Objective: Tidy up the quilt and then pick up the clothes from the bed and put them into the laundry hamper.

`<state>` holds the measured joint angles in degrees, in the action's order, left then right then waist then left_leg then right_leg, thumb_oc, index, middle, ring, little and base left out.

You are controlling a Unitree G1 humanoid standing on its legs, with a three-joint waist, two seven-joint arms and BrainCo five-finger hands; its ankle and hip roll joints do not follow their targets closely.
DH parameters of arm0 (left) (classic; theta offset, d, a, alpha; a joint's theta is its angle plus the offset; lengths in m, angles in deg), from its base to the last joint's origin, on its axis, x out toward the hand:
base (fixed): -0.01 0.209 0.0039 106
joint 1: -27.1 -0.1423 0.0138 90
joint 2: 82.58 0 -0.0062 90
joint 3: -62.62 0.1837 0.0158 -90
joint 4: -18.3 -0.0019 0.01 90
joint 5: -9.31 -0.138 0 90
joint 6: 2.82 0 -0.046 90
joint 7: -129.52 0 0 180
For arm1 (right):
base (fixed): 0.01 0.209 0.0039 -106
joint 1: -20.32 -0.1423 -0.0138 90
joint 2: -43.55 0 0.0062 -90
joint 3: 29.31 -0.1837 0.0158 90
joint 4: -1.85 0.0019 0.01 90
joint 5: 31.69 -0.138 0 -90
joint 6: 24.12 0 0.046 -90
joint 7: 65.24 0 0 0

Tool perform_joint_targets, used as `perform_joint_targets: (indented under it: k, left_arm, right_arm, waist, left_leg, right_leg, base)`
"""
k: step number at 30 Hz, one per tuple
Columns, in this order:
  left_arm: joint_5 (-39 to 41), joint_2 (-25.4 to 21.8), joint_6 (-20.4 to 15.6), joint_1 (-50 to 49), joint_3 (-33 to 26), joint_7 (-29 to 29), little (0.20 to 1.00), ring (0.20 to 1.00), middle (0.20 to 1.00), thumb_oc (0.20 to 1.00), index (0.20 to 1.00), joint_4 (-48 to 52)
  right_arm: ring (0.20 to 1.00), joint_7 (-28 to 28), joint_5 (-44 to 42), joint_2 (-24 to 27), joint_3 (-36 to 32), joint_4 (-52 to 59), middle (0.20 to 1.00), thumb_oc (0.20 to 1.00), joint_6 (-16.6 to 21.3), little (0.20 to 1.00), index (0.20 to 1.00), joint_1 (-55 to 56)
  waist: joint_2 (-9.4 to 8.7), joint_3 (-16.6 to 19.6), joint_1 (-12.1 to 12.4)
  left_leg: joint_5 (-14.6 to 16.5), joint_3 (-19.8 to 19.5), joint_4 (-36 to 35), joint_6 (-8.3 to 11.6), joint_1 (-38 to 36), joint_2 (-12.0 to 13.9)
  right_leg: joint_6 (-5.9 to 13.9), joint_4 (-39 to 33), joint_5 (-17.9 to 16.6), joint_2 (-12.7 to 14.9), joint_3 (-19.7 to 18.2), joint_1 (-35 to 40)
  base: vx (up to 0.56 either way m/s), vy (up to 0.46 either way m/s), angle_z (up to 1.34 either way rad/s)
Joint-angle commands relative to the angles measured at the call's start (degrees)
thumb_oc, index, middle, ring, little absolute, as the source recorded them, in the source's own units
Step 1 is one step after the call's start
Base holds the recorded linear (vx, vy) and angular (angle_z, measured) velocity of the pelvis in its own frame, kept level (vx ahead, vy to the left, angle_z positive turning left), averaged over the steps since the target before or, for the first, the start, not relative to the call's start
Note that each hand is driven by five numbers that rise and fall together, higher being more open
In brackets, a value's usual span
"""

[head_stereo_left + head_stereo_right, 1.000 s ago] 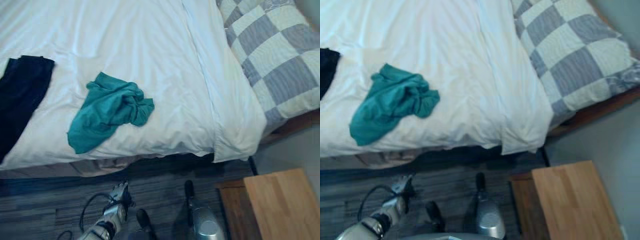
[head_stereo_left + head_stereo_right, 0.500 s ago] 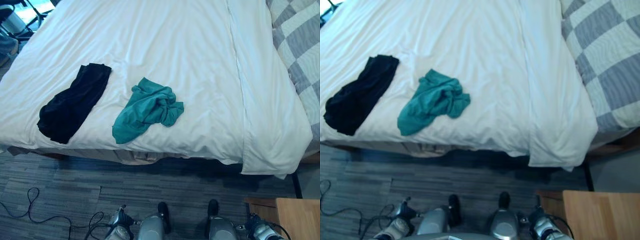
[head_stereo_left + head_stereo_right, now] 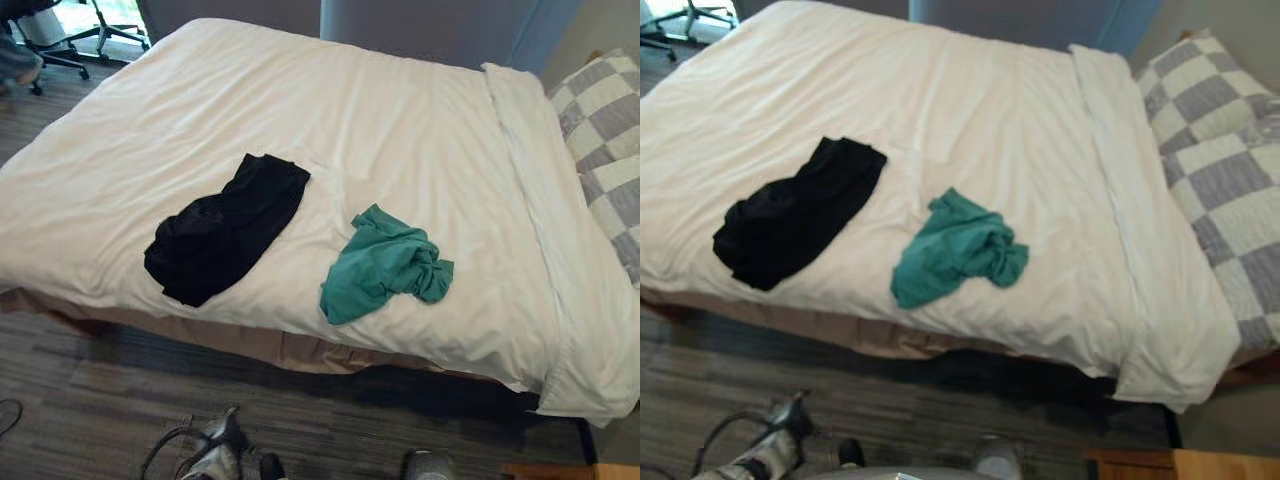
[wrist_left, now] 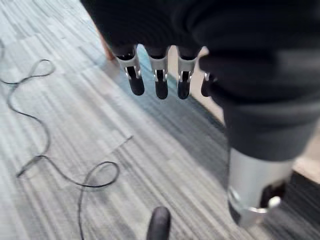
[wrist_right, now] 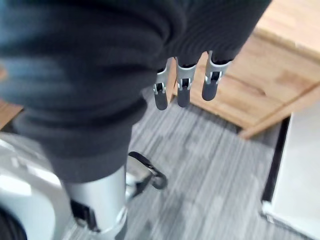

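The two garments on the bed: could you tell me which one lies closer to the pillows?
The teal garment. It lies crumpled on the white quilt on the checked pillows' side; the black garment lies farther away.

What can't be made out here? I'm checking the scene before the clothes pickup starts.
- Laundry hamper: its place cannot be told.
- Left hand: in the eye views it sits small and blurred at the bottom edge; its wrist view shows relaxed fingers over the floor.
- Black garment and teal garment: bunched on the quilt, so their type is unclear.
- Pillows: cut off by the right edge.
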<state>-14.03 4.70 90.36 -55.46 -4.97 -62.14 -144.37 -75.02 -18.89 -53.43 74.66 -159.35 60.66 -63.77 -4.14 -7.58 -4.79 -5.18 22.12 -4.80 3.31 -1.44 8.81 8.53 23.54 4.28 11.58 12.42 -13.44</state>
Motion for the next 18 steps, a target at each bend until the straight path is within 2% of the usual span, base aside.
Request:
perform_joint_targets:
  k: [1,2,3,4,5,6,7,8,10,11,12,13,14,15,16,17,18]
  left_arm:
    - [-1.9,-0.34,2.64,0.64,-3.4,0.58,1.0,1.0,1.0,1.0,1.0,-1.15]
    - [-0.66,0.32,0.92,0.46,-3.85,0.44,1.0,1.0,1.0,1.0,1.0,-1.48]
    - [-0.63,0.37,0.84,0.49,-3.8,0.4,1.0,1.0,1.0,1.0,1.0,-1.56]
    - [0.0,1.23,0.36,0.48,-3.91,-0.27,1.0,1.0,1.0,1.0,1.0,-1.06]
    - [1.42,2.25,-0.08,0.69,-3.97,-0.89,1.0,1.0,1.0,1.0,1.0,-0.02]
    - [3.57,3.31,-0.76,1.26,-4.83,-2.1,1.0,1.0,1.0,1.0,1.0,1.2]
    - [4.81,3.6,-0.67,1.4,-4.88,-2.73,1.0,1.0,1.0,1.0,1.0,1.75]
    - [5.81,4.11,-1.22,2.71,-3.67,-3.58,1.0,1.0,1.0,1.0,1.0,3.74]
    - [4.76,5.39,-1.92,3.15,-1.39,-2.68,1.0,1.0,1.0,1.0,1.0,5.01]
    - [4.21,5.64,-2.08,3.28,-0.49,-2.26,1.0,1.0,1.0,1.0,1.0,5.21]
    - [4.21,5.66,-2.08,3.26,-0.48,-2.26,1.0,1.0,1.0,1.0,1.0,5.21]
    - [3.52,5.93,-2.98,3.78,1.24,-2.41,1.0,1.0,1.0,1.0,1.0,5.8]
    - [3.09,5.64,-2.37,3.96,1.91,-3.37,1.0,1.0,1.0,1.0,1.0,6.09]
    - [3.05,5.75,-2.82,4.12,2.4,-3.49,1.0,1.0,1.0,1.0,1.0,5.64]
    - [3.05,5.75,-2.83,4.14,2.4,-3.49,1.0,1.0,1.0,1.0,1.0,5.62]
    - [1.69,6.86,-2.9,5.24,4.53,-2.87,1.0,1.0,1.0,1.0,1.0,5.21]
    - [-0.59,6.93,-2.83,5.8,6.85,-1.82,1.0,1.0,1.0,1.0,1.0,5.49]
  right_arm:
    - [1.0,-1.78,-0.26,4.22,3.03,-2.02,1.0,1.0,-0.24,1.0,1.0,-9.98]
    - [1.0,-1.53,-0.81,4.41,2.58,-1.4,1.0,1.0,0.37,1.0,1.0,-9.23]
    - [1.0,-1.51,-0.81,4.45,2.54,-1.37,1.0,1.0,0.38,1.0,1.0,-9.19]
    - [1.0,-1.74,-1.11,4.58,3.09,-1.25,1.0,1.0,0.29,1.0,1.0,-10.07]
    - [1.0,-1.85,-1.01,5.21,3.4,-0.98,1.0,1.0,0.5,1.0,1.0,-11.18]
    - [1.0,-2.12,0.22,5.56,4.09,-1.78,1.0,1.0,-0.18,1.0,1.0,-11.7]
    - [1.0,-2.49,0.43,5.87,4.31,-2.04,1.0,1.0,-0.44,1.0,1.0,-12.06]
    - [1.0,-3.19,1.4,6.66,4.31,-3.3,1.0,1.0,-0.9,1.0,1.0,-12.61]
    - [1.0,-3.29,1.31,6.53,3.71,-3.34,1.0,1.0,-1.31,1.0,1.0,-13.1]
    - [1.0,-3.19,1.02,6.59,3.5,-2.64,1.0,1.0,-1.14,1.0,1.0,-13.37]
    - [1.0,-3.18,1.02,6.61,3.5,-2.62,1.0,1.0,-1.14,1.0,1.0,-13.34]
    - [1.0,-2.99,0.27,6.43,3.88,0.16,1.0,1.0,0.07,1.0,1.0,-14.32]
    - [1.0,-3.46,0.09,6.57,4.46,1.2,1.0,1.0,0.51,1.0,1.0,-14.37]
    - [1.0,-3.28,-0.08,6.28,4.6,1.15,1.0,1.0,0.96,1.0,1.0,-14.13]
    - [1.0,-3.28,-0.08,6.27,4.59,1.14,1.0,1.0,0.96,1.0,1.0,-14.15]
    - [1.0,-2.97,-0.2,5.92,3.63,0.87,1.0,1.0,0.79,1.0,1.0,-14.16]
    - [1.0,-2.53,0.1,4.55,2.71,0.71,1.0,1.0,0.01,1.0,1.0,-14.71]
  waist:
    - [-0.51,-6.18,-2.3]
    - [-0.26,-6.64,-1.27]
    - [-0.22,-6.81,-1.34]
    - [0.23,-6.73,-1.32]
    - [0.45,-7.11,-1.33]
    - [0.65,-8.29,0.11]
    - [0.59,-9.14,0.67]
    - [0.32,-9.65,1.47]
    - [1.97,-8.18,0.49]
    - [2.49,-7.15,-0.15]
    - [2.4,-7.24,-0.03]
    - [3.53,-5.27,-0.16]
    - [3.57,-5.06,0.56]
    - [3.64,-4.84,0.91]
    - [3.63,-4.72,0.86]
    - [3.95,-4.14,-0.05]
    - [3.1,-3.84,-0.8]
  left_leg:
    - [8.44,0.58,0.33,1.54,-2.98,-2.32]
    - [11.28,-0.66,4.24,1.38,-2.93,-3.47]
    - [11.65,-0.8,4.76,1.38,-2.88,-3.36]
    - [13.4,-1.04,9.86,1.56,-1.83,-4.65]
    - [11.99,-0.36,17.74,2.87,1.91,-4.32]
    - [8.78,-0.4,27.63,5.29,5.74,-2.81]
    - [7.57,-1.89,36.3,7.18,9.6,-1.42]
    - [6.82,-4.6,41.65,8.29,13.76,0.52]
    - [7.45,-4.37,32.34,6.89,10.99,5.98]
    - [7.91,-3.73,26.68,6.35,8.31,7.45]
    - [7.8,-3.52,26.37,6.33,7.96,7.32]
    - [4.56,-7.4,11.79,6.56,4.9,9.24]
    - [3.06,-12.88,8.18,7.01,4.11,9.68]
    - [4.83,-17.66,7.55,7.12,3.49,9.24]
    - [4.71,-17.73,7.52,7.1,3.7,9.2]
    - [6.37,-18.65,6.76,7.79,2.8,8.62]
    - [8.91,-15.36,5.87,7.12,0.47,5.6]
  right_leg:
    - [-0.1,-17.87,-0.44,-9.42,-2.59,7.58]
    - [-0.95,-19.26,1.82,-8.44,-0.74,9.82]
    - [-0.95,-19.31,1.89,-8.45,-0.62,10.07]
    - [-2.76,-20.13,1.85,-8.17,-1.0,10.89]
    - [-3.53,-21.09,0.72,-7.92,-1.96,10.6]
    - [-4.5,-22.24,1.1,-6.38,-0.93,12.34]
    - [-5.65,-22.98,1.25,-6.01,-1.1,13.43]
    - [-4.94,-25.33,0.84,-4.34,-0.84,15.28]
    - [-2.44,-26.97,0.73,-1.95,-0.88,15.65]
    - [-1.3,-27.45,0.53,-0.52,-1.41,15.68]
    - [-1.27,-27.47,0.53,-0.41,-1.53,15.8]
    - [1.42,-28.29,-0.32,2.22,-4.26,15.11]
    - [1.93,-28.4,-0.78,3.09,-6.31,14.13]
    - [2.45,-28.33,-1.15,3.92,-7.81,13.86]
    - [2.45,-28.36,-1.24,3.95,-7.78,13.7]
    - [3.6,-28.49,-2.73,5.77,-7.12,15.08]
    - [5.09,-27.61,-7.06,8.67,-8.24,13.75]
  base:
    - [0.29,0.351,-0.04]
    - [0.21,0.232,-0.02]
    - [0.18,0.191,0.0]
    - [0.07,0.114,0.19]
    - [0.13,0.198,0.4]
    - [0.04,0.131,0.53]
    - [0.12,0.271,0.32]
    - [0.13,0.366,-0.03]
    - [0.21,0.555,-0.18]
    - [0.16,0.4,-0.15]
    - [0.25,0.746,-0.25]
    - [0.22,0.75,-0.38]
    - [0.26,0.942,-0.38]
    - [0.09,0.409,-0.46]
    - [0.11,0.424,-0.7]
    - [0.16,0.619,-0.78]
    - [0.1,0.926,-0.55]
